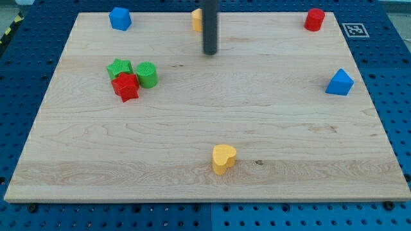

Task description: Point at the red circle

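We see a pale wooden board (205, 128) with brown grain lines on a blue table (392, 77) dotted with holes. The blocks are two red (314, 19) (126, 86), two blue (120, 18) (340, 83), two green (119, 67) (147, 74) and two yellow (223, 158) (196, 19). Our rod (210, 25) is dark grey.

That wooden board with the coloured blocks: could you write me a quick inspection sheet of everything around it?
Surface: wooden board, flat, lying on a blue pegboard.
Job's things: red circle at the view's top right corner, standing alone.
Clutter: red star touching a green star and a green round block; blue block top left; blue block at the right; yellow heart near the bottom; yellow block partly hidden behind the rod.
Grippers: none; my tip sits top centre, far left of the red circle, touching no block.
Cables: nothing seen.
Surroundings: a black and white marker tag at top right.
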